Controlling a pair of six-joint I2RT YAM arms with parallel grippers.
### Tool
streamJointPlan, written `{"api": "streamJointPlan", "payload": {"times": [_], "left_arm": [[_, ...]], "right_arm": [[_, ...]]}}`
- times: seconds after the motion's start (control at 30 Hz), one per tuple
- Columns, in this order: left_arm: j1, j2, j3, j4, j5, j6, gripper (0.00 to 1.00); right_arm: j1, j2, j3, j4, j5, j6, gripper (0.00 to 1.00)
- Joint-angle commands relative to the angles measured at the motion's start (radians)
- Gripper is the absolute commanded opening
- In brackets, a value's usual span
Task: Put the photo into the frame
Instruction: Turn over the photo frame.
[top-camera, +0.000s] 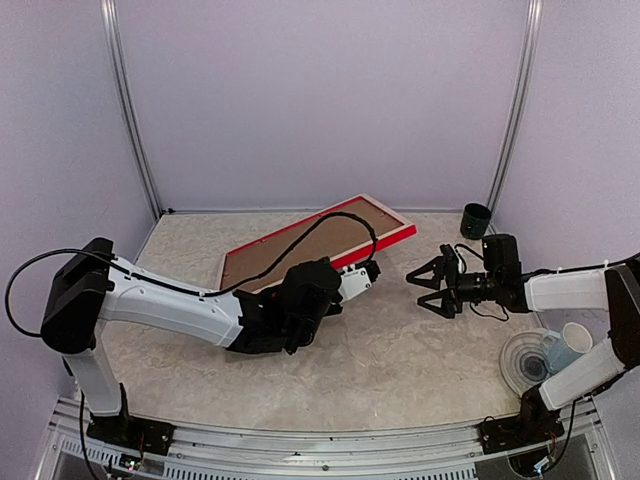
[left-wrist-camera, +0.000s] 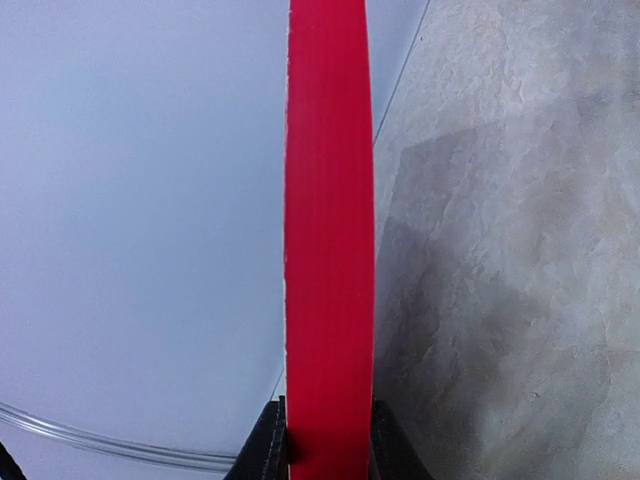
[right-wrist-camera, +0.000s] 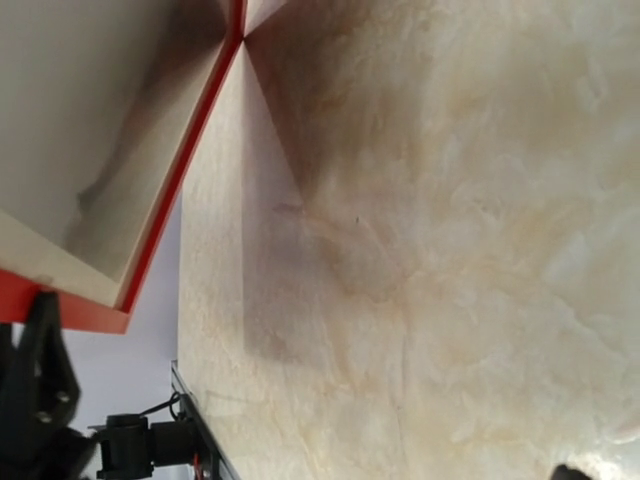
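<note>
The red frame is tilted, its far long side down on the table and its near side raised. A brown backing panel fills it from above. My left gripper is shut on the raised red edge, which runs straight up between the black fingers. My right gripper hangs open just right of the frame, holding nothing. The right wrist view looks under the raised frame at a pale underside. The photo is not in view.
A black cup stands at the back right. A stack of clear dishes with a white cup sits by the right arm's base. Purple walls close in the back and both sides.
</note>
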Motion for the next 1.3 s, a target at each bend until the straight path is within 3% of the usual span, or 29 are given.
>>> {"api": "streamJointPlan", "payload": {"times": [0.0,0.5,1.27], "left_arm": [[0.012,-0.067,0.1,0.031,-0.071,-0.118,0.02],[0.041,-0.122,0.286,-0.171,-0.123,-0.266,0.03],[0.082,-0.199,0.443,-0.289,-0.122,-0.422,0.04]], "right_arm": [[-0.01,0.007,0.017,-0.01,0.007,-0.026,0.99],[-0.011,0.017,0.014,-0.02,0.005,-0.045,0.99],[-0.011,0.022,-0.007,-0.002,0.011,-0.035,0.99]]}}
